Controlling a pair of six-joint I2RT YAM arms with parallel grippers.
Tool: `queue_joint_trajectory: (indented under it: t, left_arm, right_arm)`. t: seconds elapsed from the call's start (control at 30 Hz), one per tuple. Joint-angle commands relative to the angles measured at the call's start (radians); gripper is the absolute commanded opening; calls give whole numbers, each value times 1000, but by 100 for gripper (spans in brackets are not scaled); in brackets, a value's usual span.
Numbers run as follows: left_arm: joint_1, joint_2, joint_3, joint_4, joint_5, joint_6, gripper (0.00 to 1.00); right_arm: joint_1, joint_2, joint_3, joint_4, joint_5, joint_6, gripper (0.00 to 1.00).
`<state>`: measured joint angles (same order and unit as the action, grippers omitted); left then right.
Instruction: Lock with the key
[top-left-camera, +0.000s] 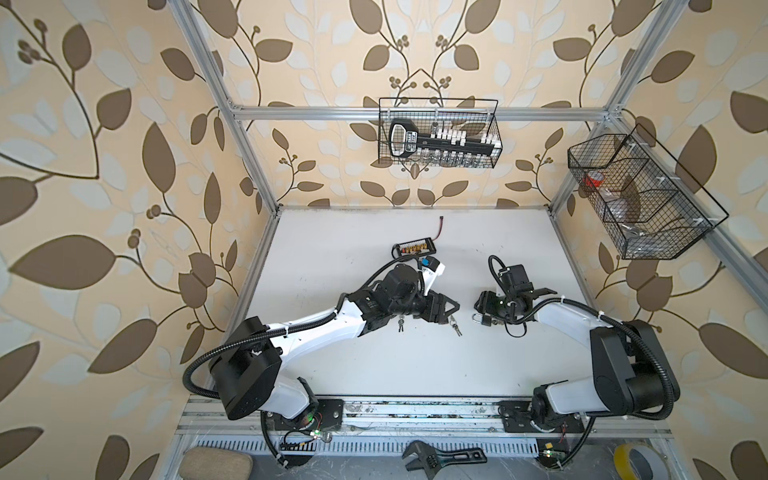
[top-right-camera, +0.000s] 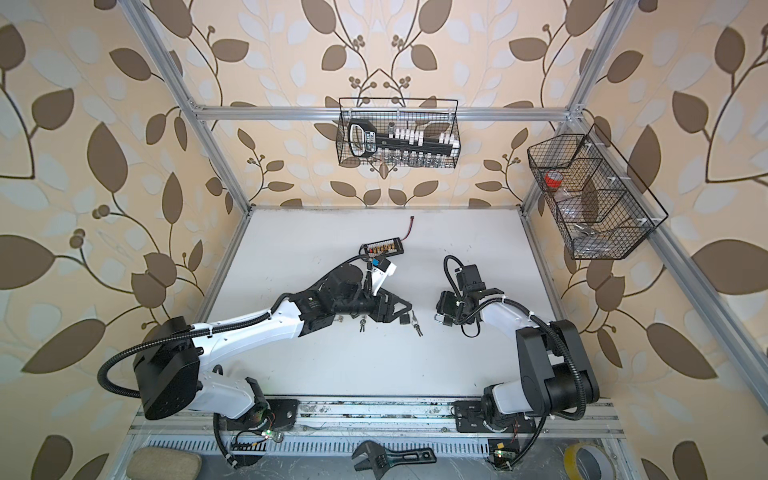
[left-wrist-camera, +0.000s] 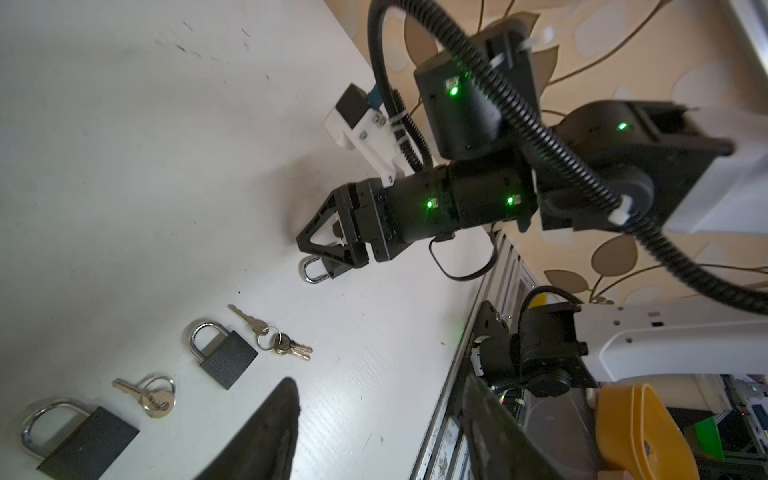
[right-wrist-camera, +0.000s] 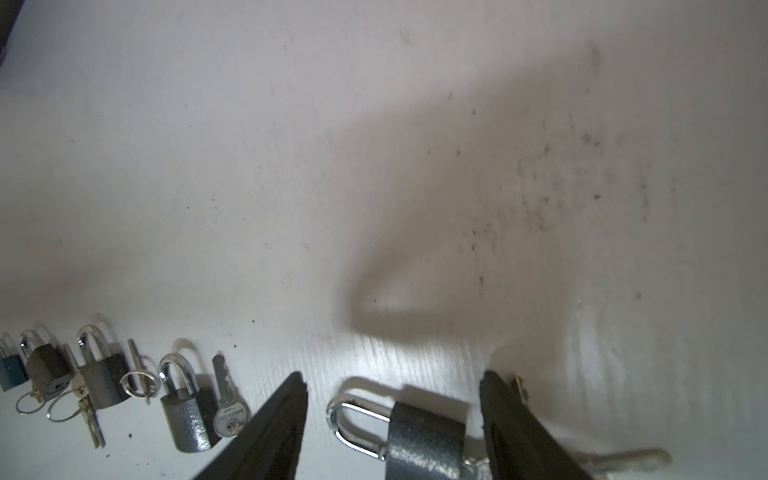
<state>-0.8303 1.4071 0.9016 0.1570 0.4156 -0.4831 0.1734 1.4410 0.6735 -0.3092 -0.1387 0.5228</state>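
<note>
Black wall basket (top-left-camera: 383, 124) holds socket rack (top-left-camera: 446, 140); side basket (top-left-camera: 665, 245) holds red tape (top-left-camera: 593, 179).

Bright, even light fills both top views, edges bowed; the right wrist view is soft, a broad shadow crossing the desk (right-wrist-camera: 249, 166).

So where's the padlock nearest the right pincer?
In the right wrist view the padlock lies on the table between the jaws of the open right pincer, on the table's right half.
</note>
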Motion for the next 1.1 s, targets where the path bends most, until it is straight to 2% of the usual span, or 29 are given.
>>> queue_joint_trajectory:
  t: [0.0,0.5,0.87,1.07]
  left_arm:
    - [34,-47,-31,77,67,-45,62]
    - [92,-94,-74,81,86,-59,62]
    - [94,-92,-93,105,104,-75,62]
    - [97,-127,-122,98,89,-79,62]
  right_arm:
    - [-5,10,13,-2,-13,-10,68]
    - [19,-126,-94,-14,-57,48,68]
    - [197,-148,-120,-56,50,106,67]
    - [224,-165,-86,-89,131,89,66]
